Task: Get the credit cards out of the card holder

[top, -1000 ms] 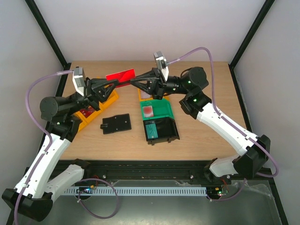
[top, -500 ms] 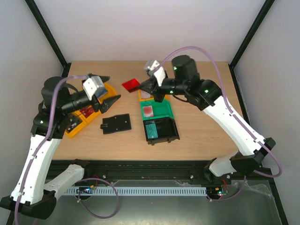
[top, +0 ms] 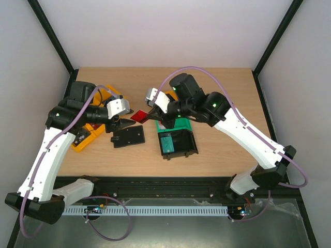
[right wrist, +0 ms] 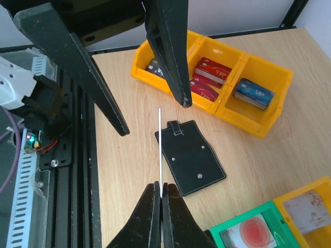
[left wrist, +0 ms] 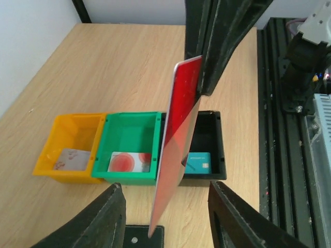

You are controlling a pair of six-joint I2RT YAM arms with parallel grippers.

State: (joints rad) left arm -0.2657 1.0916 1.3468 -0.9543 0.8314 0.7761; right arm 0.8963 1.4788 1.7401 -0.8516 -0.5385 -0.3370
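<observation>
My right gripper [top: 150, 114] is shut on a red credit card [top: 138, 116] and holds it on edge well above the table. In the right wrist view the credit card [right wrist: 160, 147] shows as a thin line rising from the right gripper [right wrist: 161, 187]. My left gripper [left wrist: 166, 222] is open, one finger on each side of the credit card [left wrist: 178, 150], with gaps on both sides. The card holder [top: 128, 136], a flat black wallet with a small tab, lies closed on the table below both grippers, and shows clearly as the card holder [right wrist: 190, 157].
A yellow three-part bin [right wrist: 217, 77] with several cards stands left of the wallet. To the right stand a yellow bin [left wrist: 72, 150], a green bin [left wrist: 132, 129] with a pale red-spotted card and a black bin [top: 178, 144] with a teal card.
The left gripper let go of the red card and opened. The right gripper carried the card from the back of the table to above the wallet, where the left fingers now flank it.
</observation>
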